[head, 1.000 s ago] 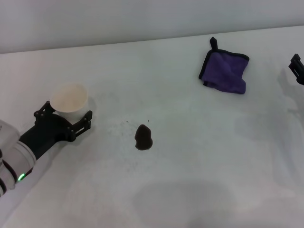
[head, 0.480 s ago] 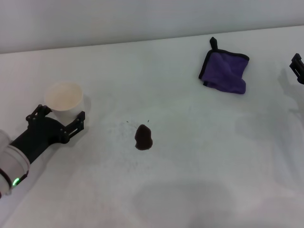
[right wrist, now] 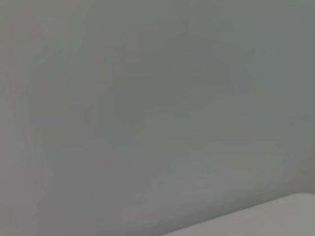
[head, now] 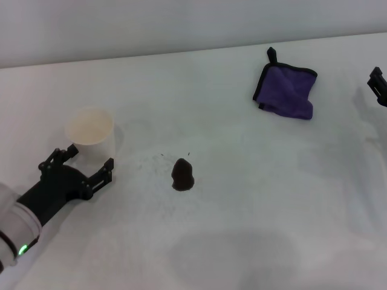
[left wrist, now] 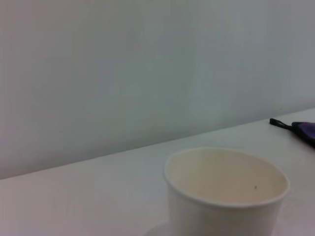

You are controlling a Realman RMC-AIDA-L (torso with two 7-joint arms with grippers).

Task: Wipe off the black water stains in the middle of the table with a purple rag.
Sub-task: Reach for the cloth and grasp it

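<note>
One dark blot, the black water stains [head: 182, 174], fine specks around; purple rag [head: 286, 90] crumpled; left pincer [head: 89, 165] spread

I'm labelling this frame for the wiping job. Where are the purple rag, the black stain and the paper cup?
purple rag [head: 286, 90], head view, middle of the cloth.
black stain [head: 182, 174], head view, centre of the blot.
paper cup [head: 89, 127], head view, its rim.
</note>
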